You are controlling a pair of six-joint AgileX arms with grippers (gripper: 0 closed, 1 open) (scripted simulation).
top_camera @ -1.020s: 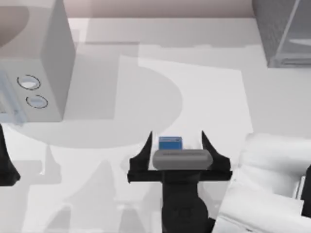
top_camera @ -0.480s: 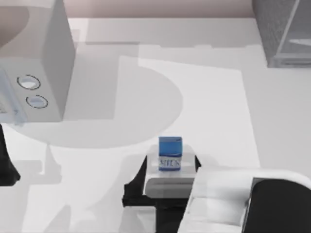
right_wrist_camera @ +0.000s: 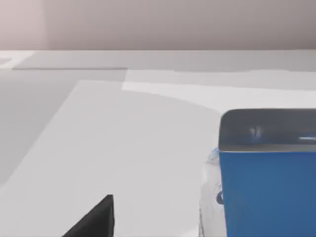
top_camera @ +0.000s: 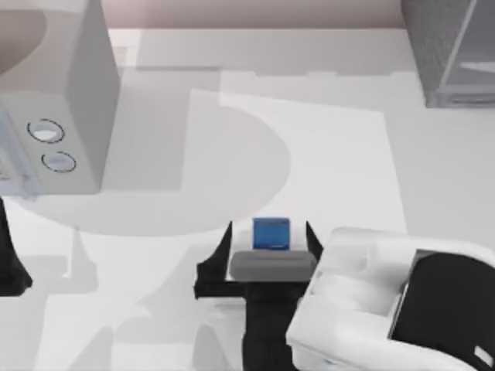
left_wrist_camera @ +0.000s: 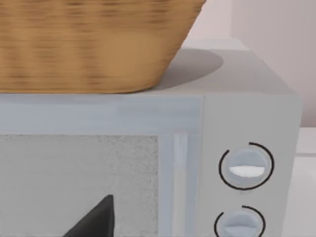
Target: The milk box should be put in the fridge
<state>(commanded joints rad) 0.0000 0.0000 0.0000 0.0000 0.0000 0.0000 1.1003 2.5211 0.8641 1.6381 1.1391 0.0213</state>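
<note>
The milk box (top_camera: 271, 233), a small carton with a bright blue top, stands upright on the table in front of centre. My right gripper (top_camera: 270, 235) is open around it, one dark finger on each side and not touching it. The right wrist view has the blue carton (right_wrist_camera: 269, 182) close up, with one fingertip (right_wrist_camera: 96, 219) beside it. The fridge (top_camera: 448, 54), a dark grey speckled cabinet, stands at the far right corner. My left gripper (top_camera: 9, 267) is parked at the left edge, open, and its fingertip (left_wrist_camera: 96, 219) faces the microwave.
A light-grey microwave (top_camera: 69, 100) with two round dials (top_camera: 46, 131) stands at the far left. A woven basket (left_wrist_camera: 89, 44) sits on top of it. Bare table lies between the carton and the fridge.
The right gripper drew back toward the near edge, baring the carton's MILK face, then came forward again so its fingers flank the carton. The carton and the left arm stayed put.
</note>
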